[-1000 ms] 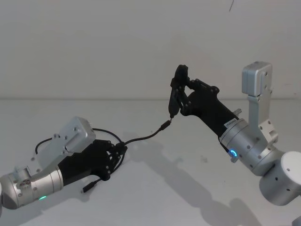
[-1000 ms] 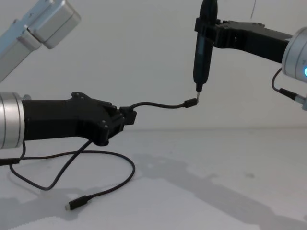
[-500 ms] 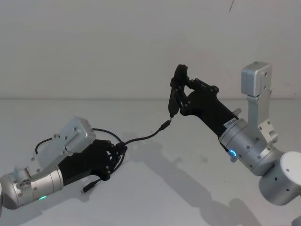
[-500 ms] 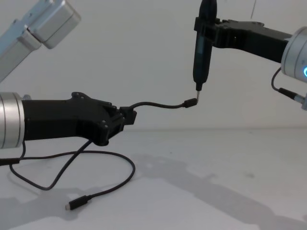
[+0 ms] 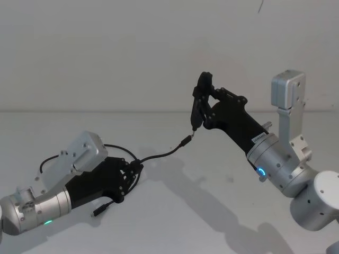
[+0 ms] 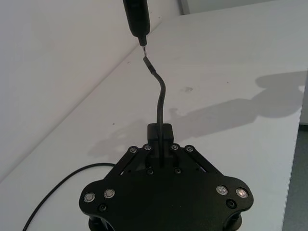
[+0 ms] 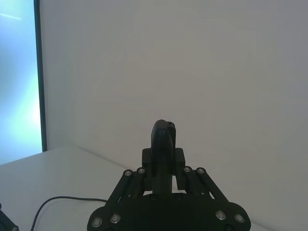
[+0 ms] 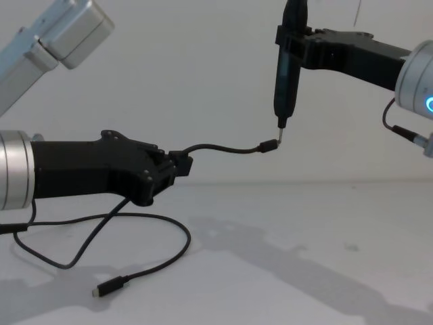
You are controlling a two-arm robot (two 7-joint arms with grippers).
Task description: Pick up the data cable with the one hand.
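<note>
Cable pinched in my left gripper, free plug up at the pen tool

My left gripper [image 8: 179, 164] has its fingers [image 6: 159, 132] pinching the data cable [image 8: 223, 147] near one end, held above the desk [image 5: 212, 211]; the short free end arches to its plug just beside the tip of the pen-shaped tool [image 8: 284, 68] that the right gripper [image 5: 204, 108] clamps. The rest of the cable droops in a loop onto the desk. I judge the pickup done; I'd keep the pinch firm and the wrist steady so the plug doesn't swing.
</note>
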